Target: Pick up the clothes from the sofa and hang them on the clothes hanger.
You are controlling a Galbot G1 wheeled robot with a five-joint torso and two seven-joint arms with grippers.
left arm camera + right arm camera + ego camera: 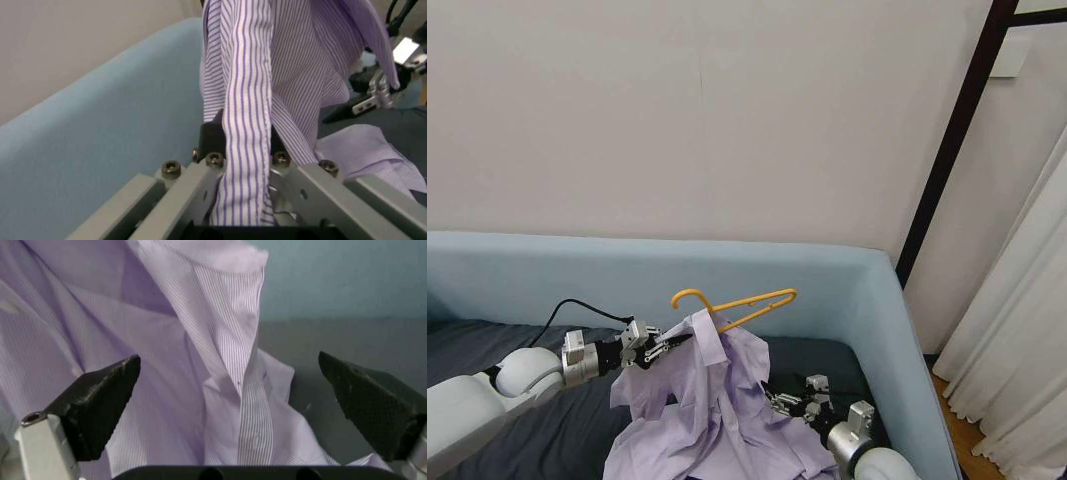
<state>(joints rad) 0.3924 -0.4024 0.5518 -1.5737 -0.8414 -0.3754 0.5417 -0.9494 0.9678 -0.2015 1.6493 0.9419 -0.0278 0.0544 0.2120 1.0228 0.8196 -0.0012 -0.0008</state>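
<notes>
Holding a lilac shirt (717, 410) up on an orange hanger (745, 301) over the blue sofa (872, 300).
Draped lengthwise, collar up, hem pooled on the seat; hanger tilted, hook toward the robot's left. Pinched tight at a striped front edge by the left gripper (662, 347); faced by the right gripper (792, 400), spread wide beside the cloth.

Lilac shirt (712, 410) with fine purple stripes, held up by its upper part and draped in loose folds down to the dark seat of the pale blue sofa (867, 290). Pinched along one striped edge band between the fingers of the left pincer (670, 346), near the collar. Crumpled and spread at the lower end, lying on the seat. Orange clothes hanger (739, 301), tilted, hook toward the left, one end tucked into the shirt's top, the rest sticking out bare above the fabric, in front of the sofa's back.
</notes>
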